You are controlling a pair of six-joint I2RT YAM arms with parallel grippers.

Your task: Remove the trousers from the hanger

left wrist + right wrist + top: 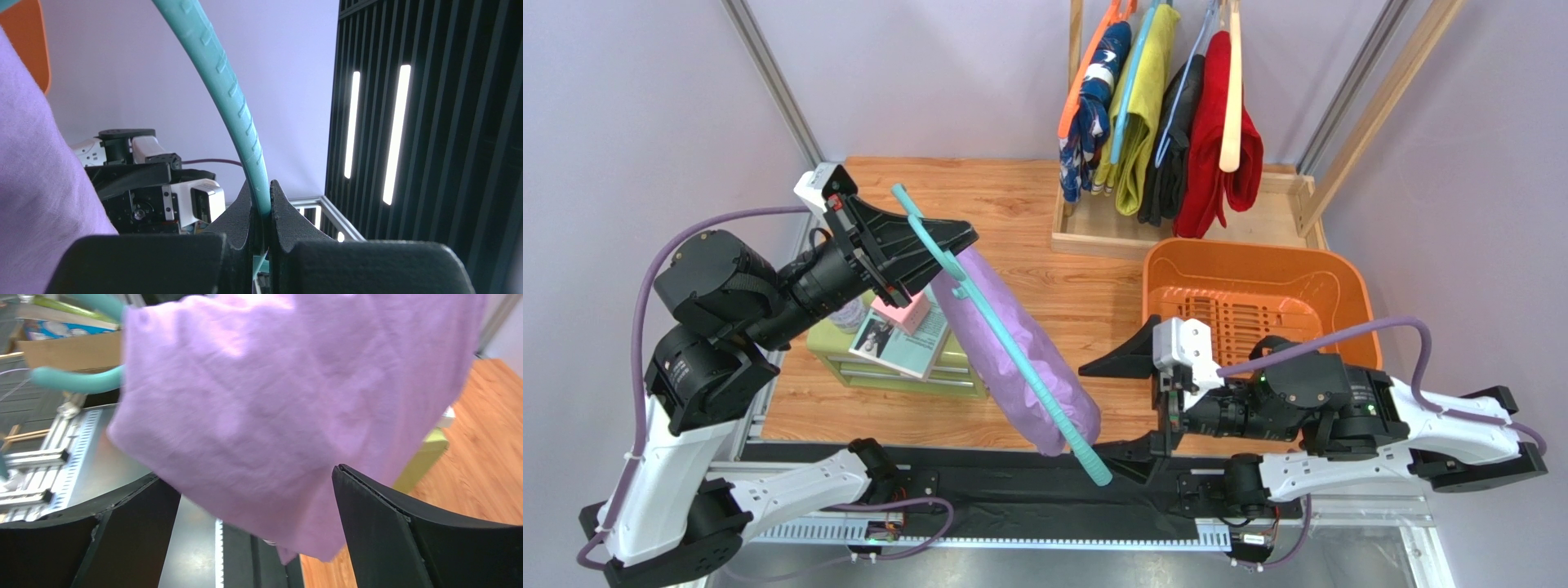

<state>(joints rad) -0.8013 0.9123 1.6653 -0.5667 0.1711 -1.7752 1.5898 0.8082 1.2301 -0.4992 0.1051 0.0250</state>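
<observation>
My left gripper is pinching the teal hanger, holding it up as an anchor. My right gripper is gaping wide around the lilac trousers, apparently to tug them off. From overhead, they are draping over the hanger, beside the orange basket.

Top view bright, even, w/ soft shadows on the surface. My left wrist cam looks up at two glaring light strips. Right wrist cam: lilac trousers close, blurry.
</observation>
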